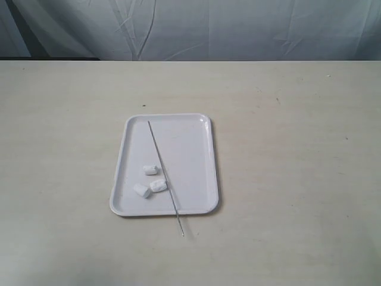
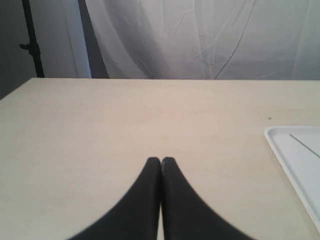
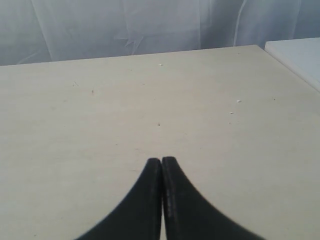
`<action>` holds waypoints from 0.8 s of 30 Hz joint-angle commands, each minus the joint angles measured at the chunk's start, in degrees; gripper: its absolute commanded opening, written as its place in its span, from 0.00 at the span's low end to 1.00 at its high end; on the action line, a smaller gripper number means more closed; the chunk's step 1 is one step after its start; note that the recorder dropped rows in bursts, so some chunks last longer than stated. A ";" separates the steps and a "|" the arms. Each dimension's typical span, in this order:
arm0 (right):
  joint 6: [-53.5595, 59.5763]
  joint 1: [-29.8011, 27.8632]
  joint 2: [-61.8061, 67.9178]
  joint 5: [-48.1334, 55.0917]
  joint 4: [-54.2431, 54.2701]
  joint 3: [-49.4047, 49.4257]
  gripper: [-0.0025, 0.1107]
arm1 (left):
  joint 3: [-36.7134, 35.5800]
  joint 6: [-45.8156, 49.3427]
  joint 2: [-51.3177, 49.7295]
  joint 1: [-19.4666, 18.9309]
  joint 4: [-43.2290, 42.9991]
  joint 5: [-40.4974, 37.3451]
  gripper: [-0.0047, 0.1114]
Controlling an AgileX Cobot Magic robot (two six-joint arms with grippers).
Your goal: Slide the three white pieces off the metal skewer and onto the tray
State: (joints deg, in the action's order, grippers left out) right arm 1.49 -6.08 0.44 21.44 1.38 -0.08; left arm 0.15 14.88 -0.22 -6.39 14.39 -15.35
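The white tray [image 1: 196,128] lies in the middle of the table in the exterior view. Three white pieces lie loose on it, left of the skewer: one [image 1: 150,170] higher up, two [image 1: 141,190] [image 1: 158,185] side by side near the front. The thin metal skewer [image 1: 162,169] lies bare across the tray, its end [image 1: 181,232] past the front rim on the table. Neither arm shows in the exterior view. My left gripper [image 2: 161,159] is shut over bare table, the tray's corner [image 2: 280,137] off to one side with the skewer [image 2: 305,145] on it. My right gripper [image 3: 161,159] is shut over bare table.
A pale wrinkled cloth [image 1: 190,27] hangs behind the beige table [image 1: 297,179]. A dark stand [image 2: 31,45] rises beyond the table's far corner in the left wrist view. A white surface [image 3: 300,55] sits past the table's edge in the right wrist view.
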 commanded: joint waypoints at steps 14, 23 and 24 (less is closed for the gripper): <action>-0.16 -0.79 -0.44 -0.79 -2.00 0.08 0.02 | -0.15 -7.84 0.22 0.21 -3.72 -2.26 0.04; -0.16 -0.79 -0.44 -1.01 -2.27 0.08 0.02 | -0.15 -7.03 0.22 0.21 -3.50 -4.20 0.04; -0.16 -0.79 -0.44 -1.01 -2.27 0.08 0.02 | -0.15 -7.03 0.22 0.21 -3.50 -4.20 0.04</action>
State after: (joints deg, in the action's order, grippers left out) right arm 1.49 -6.51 0.44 21.44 -0.31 -0.08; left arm 0.15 8.00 -0.22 -6.39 10.74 -19.62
